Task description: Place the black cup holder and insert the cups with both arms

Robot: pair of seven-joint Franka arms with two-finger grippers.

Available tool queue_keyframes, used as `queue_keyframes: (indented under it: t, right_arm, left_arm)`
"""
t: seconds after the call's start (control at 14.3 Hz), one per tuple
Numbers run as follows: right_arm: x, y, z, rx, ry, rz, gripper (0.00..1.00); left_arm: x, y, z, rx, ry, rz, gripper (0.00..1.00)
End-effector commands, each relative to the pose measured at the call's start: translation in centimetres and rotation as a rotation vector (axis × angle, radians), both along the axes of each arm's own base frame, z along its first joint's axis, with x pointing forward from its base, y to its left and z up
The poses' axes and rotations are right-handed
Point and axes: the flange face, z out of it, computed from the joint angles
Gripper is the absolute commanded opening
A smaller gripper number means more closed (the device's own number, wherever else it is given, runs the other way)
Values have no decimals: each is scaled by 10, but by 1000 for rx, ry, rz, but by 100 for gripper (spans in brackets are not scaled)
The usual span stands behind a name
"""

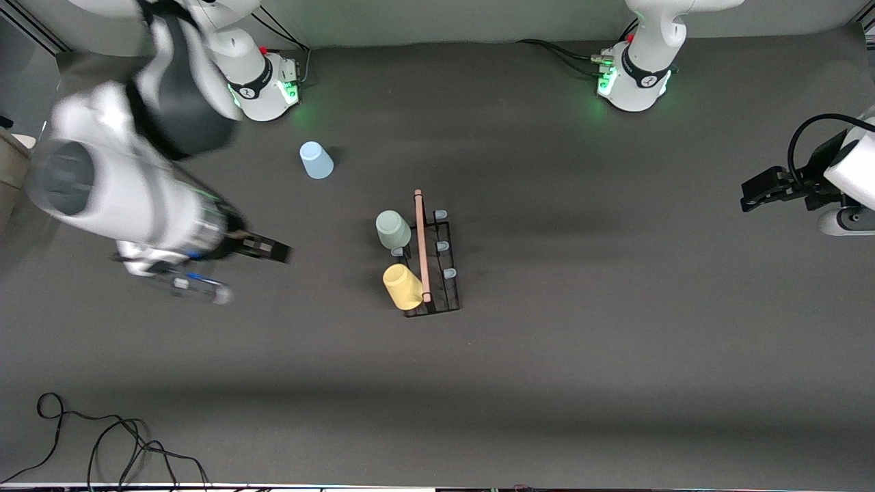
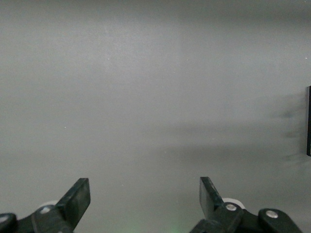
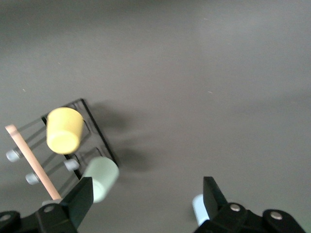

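The black cup holder (image 1: pixel 448 287) stands mid-table, its wooden rod (image 1: pixel 422 246) on top. A pale green cup (image 1: pixel 393 229) and a yellow cup (image 1: pixel 403 286) sit on pegs on its side toward the right arm's end. The light blue cup (image 1: pixel 316 160) stands upside down on the table, farther from the front camera, near the right arm's base. My right gripper (image 1: pixel 270 249) is open and empty over bare table beside the holder. The right wrist view shows the holder (image 3: pixel 99 133), yellow cup (image 3: pixel 64 130), green cup (image 3: pixel 102 178) and blue cup (image 3: pixel 198 208). My left gripper (image 1: pixel 752 195) is open and empty (image 2: pixel 145 194) at the left arm's end.
A black cable (image 1: pixel 102 444) lies at the table's near corner at the right arm's end. The two green-lit bases (image 1: pixel 270 85) (image 1: pixel 632 78) stand along the table's back edge. A dark object (image 2: pixel 308 121) shows at the edge of the left wrist view.
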Motion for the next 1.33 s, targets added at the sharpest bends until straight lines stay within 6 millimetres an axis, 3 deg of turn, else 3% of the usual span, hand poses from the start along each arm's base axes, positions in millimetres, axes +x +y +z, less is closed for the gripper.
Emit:
queue_keyframes:
  t: [0.0,0.35,0.56,1.26]
  right_arm:
    - [-13,-58,23,10,28,37,100]
    - [-29,-164,53,-42,17,112,100]
    - [-33,-199,59,-38,9,101,100]
    - [-29,-199,56,-48,-2,101,100]
  left_arm:
    - [-5,1,9,5,-9,6,100]
    - [-5,2,9,5,-9,6,100]
    - [-4,2,9,5,-11,6,100]
    - [-4,3,9,4,-11,8,100]
